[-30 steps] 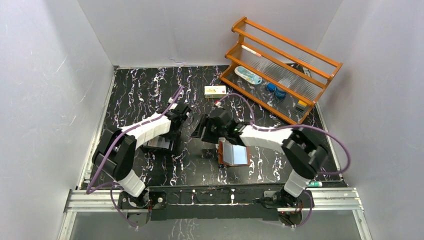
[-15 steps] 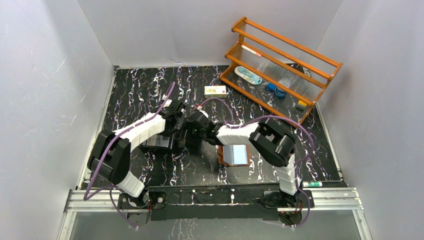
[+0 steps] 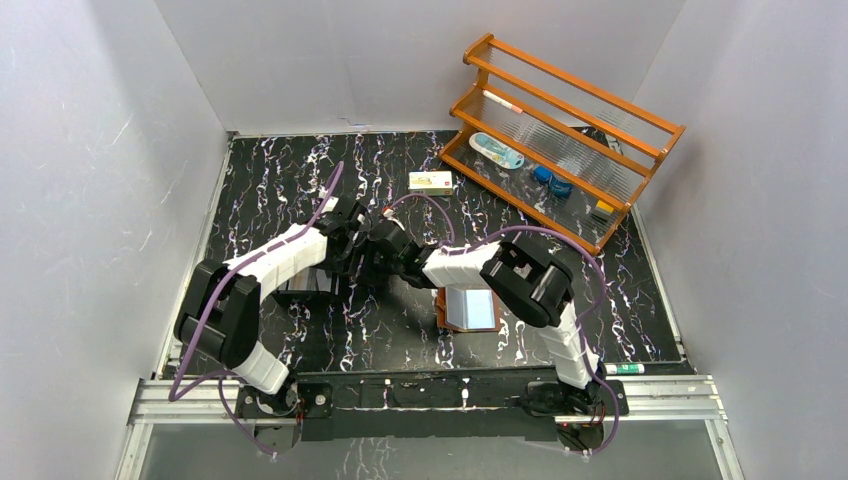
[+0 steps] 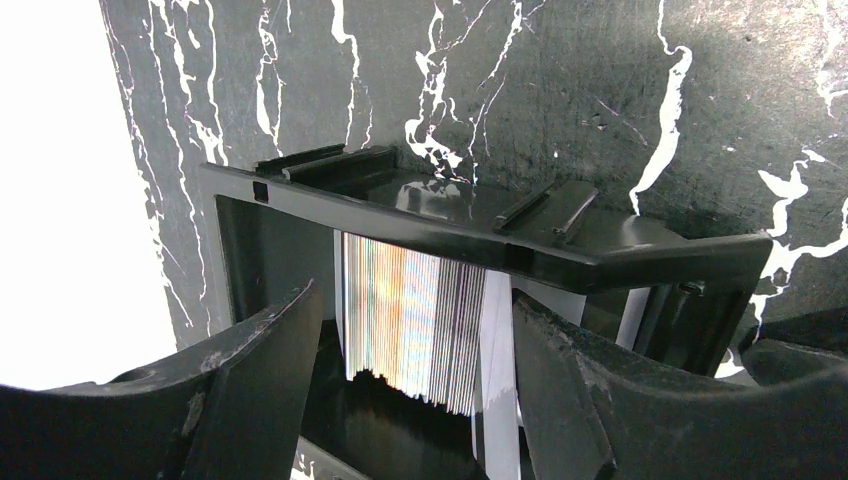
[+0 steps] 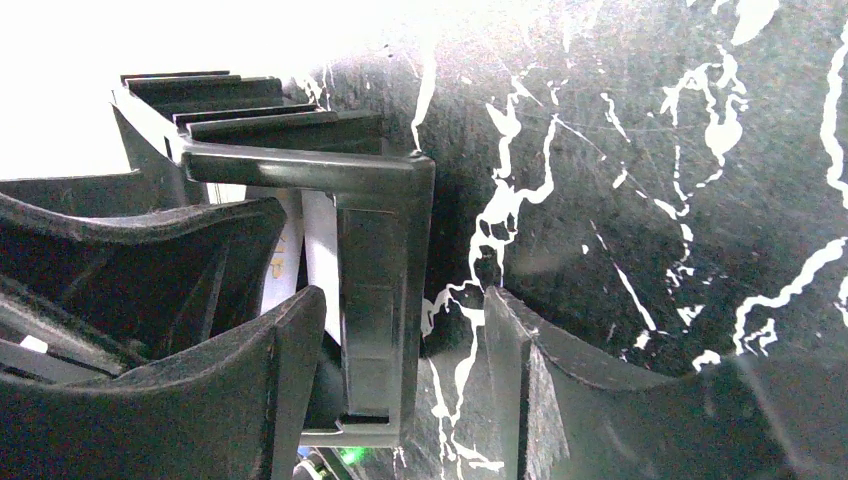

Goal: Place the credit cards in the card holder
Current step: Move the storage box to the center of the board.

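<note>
Credit cards (image 4: 415, 330) stand on edge, packed together, inside a black tray (image 4: 430, 235). In the left wrist view the edges of the packed cards show as fine coloured stripes, and a plain white card stands just beside them. The left gripper (image 4: 415, 310) hangs over this stack with its two fingers spread apart, one on each side of the cards. Neither finger can be seen pressing on them, so it grips nothing. The right gripper (image 5: 402, 300) is released as well. Its fingers straddle an end wall of the tray, one inside next to the pale card edges and one outside over the bare tabletop (image 5: 640, 200), with a gap showing between the outer finger and the wall. From above, the two grippers meet close together over the tray on the left half of the tabletop, and the arms hide most of the tray. The card holder (image 3: 468, 310) lies unfolded and flat, apart from the tray and nearer the right arm's base. Its brown edge frames a clear inner pocket facing up. Farther back, a small carton (image 3: 430, 181) lies near a wooden rack (image 3: 560, 130) in the far right corner.
</note>
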Tool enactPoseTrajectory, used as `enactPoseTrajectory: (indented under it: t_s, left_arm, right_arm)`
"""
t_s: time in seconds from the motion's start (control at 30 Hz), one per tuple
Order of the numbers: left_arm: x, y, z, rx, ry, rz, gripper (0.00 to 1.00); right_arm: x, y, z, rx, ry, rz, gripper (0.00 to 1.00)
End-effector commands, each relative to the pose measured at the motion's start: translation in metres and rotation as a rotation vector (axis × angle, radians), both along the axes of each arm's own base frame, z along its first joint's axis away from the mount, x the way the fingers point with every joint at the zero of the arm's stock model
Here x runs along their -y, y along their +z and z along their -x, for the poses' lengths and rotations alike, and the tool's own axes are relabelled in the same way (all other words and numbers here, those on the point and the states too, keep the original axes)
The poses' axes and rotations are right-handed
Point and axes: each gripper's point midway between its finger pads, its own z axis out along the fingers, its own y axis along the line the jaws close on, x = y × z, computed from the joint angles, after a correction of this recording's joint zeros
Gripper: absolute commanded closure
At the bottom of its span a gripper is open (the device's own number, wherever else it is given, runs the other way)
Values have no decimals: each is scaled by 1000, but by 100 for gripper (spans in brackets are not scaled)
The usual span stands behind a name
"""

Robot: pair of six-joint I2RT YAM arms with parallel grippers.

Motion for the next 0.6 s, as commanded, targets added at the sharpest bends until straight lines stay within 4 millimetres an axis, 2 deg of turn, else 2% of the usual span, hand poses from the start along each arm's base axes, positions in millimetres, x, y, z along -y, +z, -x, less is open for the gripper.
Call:
enactPoseTrajectory:
  t_s: [0.0,0.13,0.3,0.43,0.57]
  left_arm:
    - [-5,5,1,11,12,-9,34]
    - [-6,5,1,13,17,-6,34]
    - [-6,5,2,11,19,-2,35]
    - [-3,4,2,5,17,19,40]
    - [8,7,6,-21,9,87,49]
  right_arm:
    - [-16,17,-4,32,13,-89,33]
    - [-19,17,-6,35,11,-71,32]
    - [-19,-3,-6,6,6,-14,34]
    - [-20,-15,-4,-8,11,10,41]
    - [-13,-15,-8,9,-11,42,53]
